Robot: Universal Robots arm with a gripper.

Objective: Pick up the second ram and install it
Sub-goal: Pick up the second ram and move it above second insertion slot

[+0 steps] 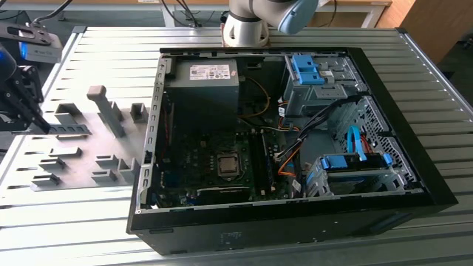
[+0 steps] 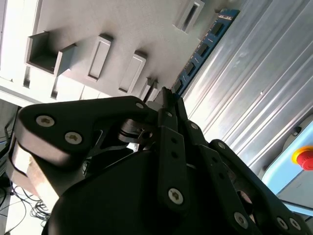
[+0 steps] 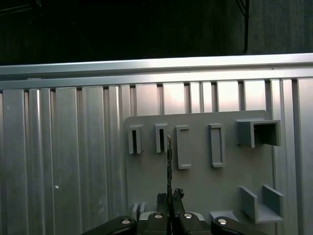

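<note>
end effector (image 3: pixel 169 197) around one ram (image 3: pixel 168 156)

No legible text anywhere.
- White rectangular sticker (image 1: pixel 209 71) on the grey metal power-supply box (image 1: pixel 221 91) inside the open black computer case (image 1: pixel 414 183), exterior view: rows of dark print and small marks, too small to read.
- Small pale label (image 1: pixel 230 239) on the black case wall nearest the exterior camera: print too small to read.
- Long blue circuit-board strip, the second ram (image 2: pixel 204 45), second wrist view: chip markings too small to read.
- Red round push-button on a yellow base (image 2: pixel 303 157), on a pale-blue box, second wrist view: its lettering can't be made out.
</note>
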